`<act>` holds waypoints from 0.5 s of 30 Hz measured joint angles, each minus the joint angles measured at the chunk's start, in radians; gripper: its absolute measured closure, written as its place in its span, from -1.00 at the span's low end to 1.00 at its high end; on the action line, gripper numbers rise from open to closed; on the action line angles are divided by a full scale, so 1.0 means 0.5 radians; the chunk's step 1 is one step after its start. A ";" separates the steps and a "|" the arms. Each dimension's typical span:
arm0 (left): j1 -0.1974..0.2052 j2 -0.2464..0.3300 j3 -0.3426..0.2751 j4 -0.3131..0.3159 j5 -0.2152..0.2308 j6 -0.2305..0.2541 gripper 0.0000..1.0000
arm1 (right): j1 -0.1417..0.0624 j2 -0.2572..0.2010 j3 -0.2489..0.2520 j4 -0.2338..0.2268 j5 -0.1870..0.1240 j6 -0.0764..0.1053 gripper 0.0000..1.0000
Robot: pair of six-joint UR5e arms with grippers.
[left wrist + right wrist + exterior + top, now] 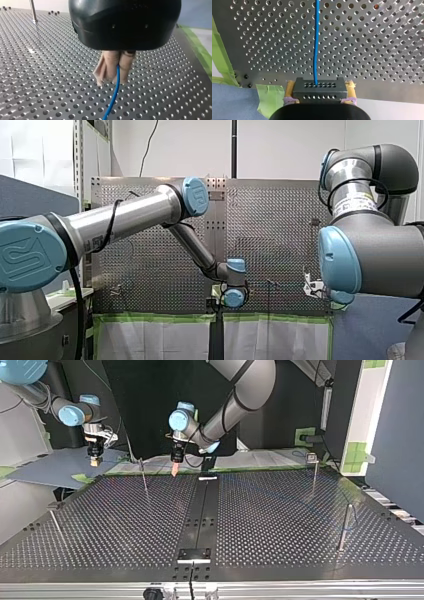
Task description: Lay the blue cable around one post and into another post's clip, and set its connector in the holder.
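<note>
**Cable held at both ends, routed around one post**

Routing is judged to be partly done. The blue cable is pinched between the beige pads of the left end effector, which is closed narrowly on it just above the tabletop, at the arms' end of the black centre strip. The connector is clamped between the yellow pads of the right end effector, well to one side of the strip at the tabletop's edge. One post at the right of the top view can be seen wrapped, and which fitting is the holder cannot be told.

A move of the left end effector to the clip of a post left of the strip is called for next, with the grip kept firm and slack fed so that the connector is not tugged.

The left arm is stretched long, its wrist turned straight down over the strip's end; the right arm is folded close, its end effector likewise pointed down.
</note>
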 joint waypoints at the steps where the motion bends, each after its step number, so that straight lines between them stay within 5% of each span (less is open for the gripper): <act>1: 0.003 0.000 0.000 -0.009 0.020 -0.020 0.09 | 0.000 0.000 0.000 0.002 0.000 0.000 1.00; 2: 0.005 0.001 0.000 -0.014 0.037 -0.035 -0.36 | 0.000 0.000 0.000 0.003 -0.001 0.000 1.00; 3: 0.006 0.001 0.000 -0.018 0.054 -0.047 -0.36 | 0.000 0.000 0.000 0.005 -0.001 0.000 1.00; 5: 0.010 0.002 0.000 -0.030 0.089 -0.061 -0.92 | 0.001 0.000 0.000 0.008 -0.002 0.002 1.00; 15: -0.004 0.041 0.001 -0.134 0.257 0.058 -1.00 | 0.005 0.000 0.000 0.016 -0.005 0.037 1.00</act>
